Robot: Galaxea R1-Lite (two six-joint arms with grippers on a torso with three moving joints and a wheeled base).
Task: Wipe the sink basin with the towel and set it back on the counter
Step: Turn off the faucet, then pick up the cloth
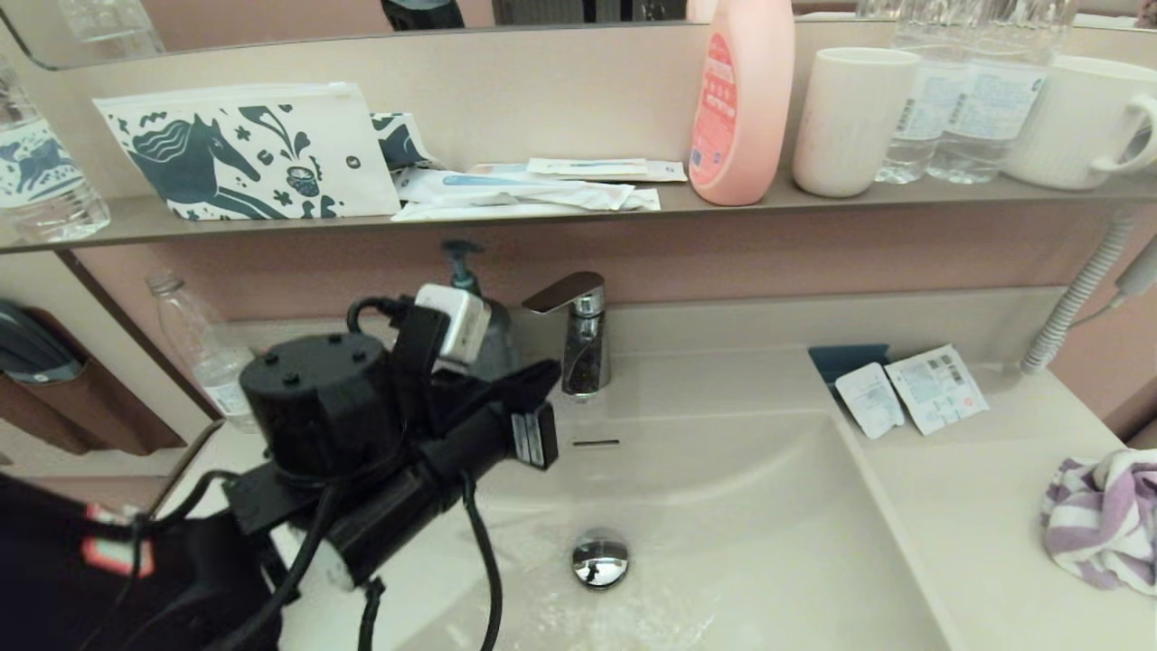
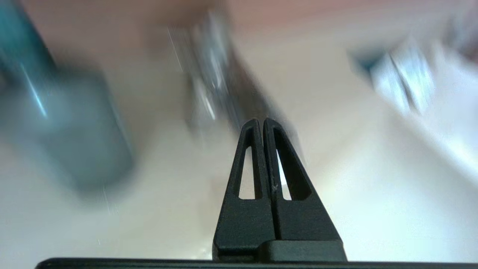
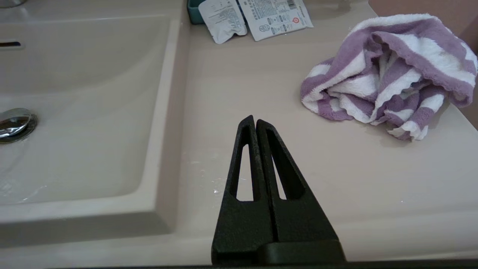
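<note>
The purple-and-white striped towel (image 1: 1103, 520) lies crumpled on the cream counter (image 1: 958, 470) right of the sink basin (image 1: 741, 497), nothing holding it. The basin is wet around its chrome drain plug (image 1: 600, 559), with the overflow slot (image 1: 597, 443) in the back wall. My left gripper (image 1: 538, 384) hangs shut and empty over the basin's back left, pointing at the faucet (image 1: 578, 334); its view is blurred, with the left gripper (image 2: 262, 121) shut. My right gripper (image 3: 255, 121) is shut and empty above the counter (image 3: 261, 82), the towel (image 3: 392, 74) ahead of it and to one side. It is outside the head view.
Two white sachets (image 1: 913, 393) and a blue dish (image 1: 845, 357) sit at the counter's back. A soap dispenser (image 1: 465, 271) stands behind my left wrist, a clear bottle (image 1: 203, 353) further left. The shelf above carries a pink bottle (image 1: 741, 99), cups and a printed pouch. A grey hose (image 1: 1076, 298) hangs at right.
</note>
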